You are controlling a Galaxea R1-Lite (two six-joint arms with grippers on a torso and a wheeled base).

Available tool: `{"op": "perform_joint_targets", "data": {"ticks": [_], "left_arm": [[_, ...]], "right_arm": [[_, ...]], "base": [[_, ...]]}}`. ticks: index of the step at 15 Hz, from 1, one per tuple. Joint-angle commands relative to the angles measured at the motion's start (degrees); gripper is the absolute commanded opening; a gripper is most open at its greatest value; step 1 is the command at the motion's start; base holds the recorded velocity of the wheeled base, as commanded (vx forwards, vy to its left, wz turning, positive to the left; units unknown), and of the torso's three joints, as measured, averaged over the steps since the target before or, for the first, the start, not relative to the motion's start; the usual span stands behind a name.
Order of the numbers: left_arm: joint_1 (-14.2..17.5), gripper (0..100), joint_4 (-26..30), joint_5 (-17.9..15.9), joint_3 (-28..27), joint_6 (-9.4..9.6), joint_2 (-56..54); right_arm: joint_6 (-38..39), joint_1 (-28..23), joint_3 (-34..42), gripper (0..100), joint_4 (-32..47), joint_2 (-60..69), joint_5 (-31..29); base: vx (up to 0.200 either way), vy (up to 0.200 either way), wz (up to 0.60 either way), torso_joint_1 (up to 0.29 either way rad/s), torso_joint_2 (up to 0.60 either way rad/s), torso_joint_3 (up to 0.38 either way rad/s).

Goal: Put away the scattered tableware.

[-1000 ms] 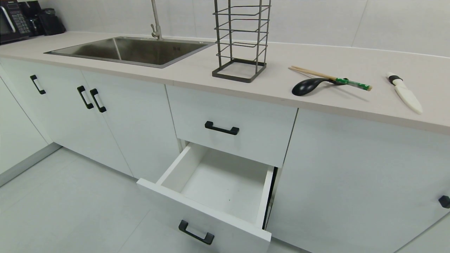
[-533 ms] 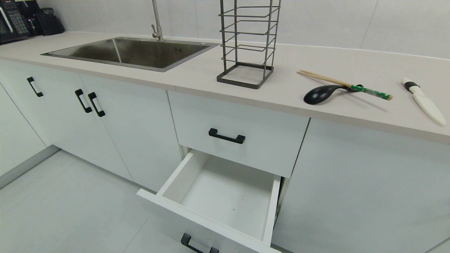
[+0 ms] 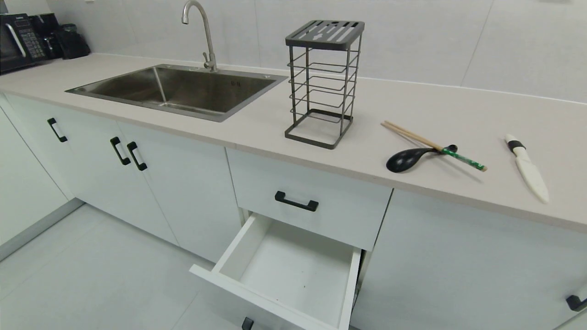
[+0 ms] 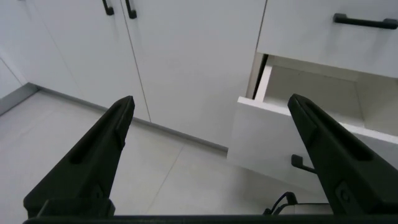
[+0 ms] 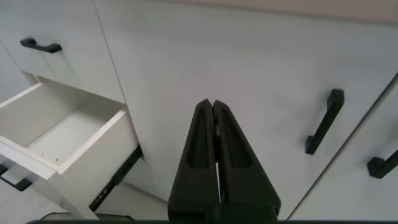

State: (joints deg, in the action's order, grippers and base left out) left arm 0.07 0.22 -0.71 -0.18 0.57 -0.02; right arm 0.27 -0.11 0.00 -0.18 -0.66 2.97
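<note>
On the beige countertop (image 3: 412, 105) lie a black spoon (image 3: 408, 158), a pair of wooden chopsticks (image 3: 431, 145) with green ends resting across the spoon's handle, and a white knife (image 3: 527, 167) with a black band farther right. The lower white drawer (image 3: 284, 270) below the counter stands pulled out with nothing inside; it also appears as drawer (image 4: 311, 124) and drawer (image 5: 62, 137) in the wrist views. My left gripper (image 4: 211, 106) is open, low in front of the cabinets. My right gripper (image 5: 213, 109) is shut with nothing in it, facing a cabinet door.
A dark wire rack (image 3: 323, 82) stands on the counter beside the steel sink (image 3: 179, 89) with its tap (image 3: 199, 27). A closed drawer with a black handle (image 3: 296, 201) sits above the open one. Black appliances (image 3: 27, 36) stand at the far left. Grey floor (image 3: 91, 275) lies below.
The head camera has tilted up and shifted, so the counter, rack top and tap now show lower in view. No object on the counter has moved.
</note>
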Motion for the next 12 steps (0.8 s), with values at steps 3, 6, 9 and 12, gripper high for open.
{"op": "perform_joint_targets", "data": {"ticks": [3,6,9,12], "left_arm": [[0.01,100,0.13,0.00,0.01,-0.05,0.02],[0.01,100,0.04,0.00,0.01,0.04,0.02],[0.01,100,0.04,0.00,0.01,0.04,0.02],[0.01,100,0.04,0.00,0.01,0.04,0.02]], "right_arm": [[0.00,0.02,0.00,0,0.01,-0.04,0.01],[0.00,0.02,0.00,0,0.01,-0.04,0.01],[-0.09,0.02,0.00,0,0.01,-0.04,-0.07],[-0.09,0.02,0.00,0,0.01,-0.04,-0.16]], "base": [[0.000,-0.133,0.00,0.168,-0.32,-0.149],[0.000,-0.067,0.00,0.017,-0.03,-0.012],[0.000,0.000,0.00,0.000,0.00,0.000],[0.000,0.000,0.00,0.000,0.00,0.000]]}}
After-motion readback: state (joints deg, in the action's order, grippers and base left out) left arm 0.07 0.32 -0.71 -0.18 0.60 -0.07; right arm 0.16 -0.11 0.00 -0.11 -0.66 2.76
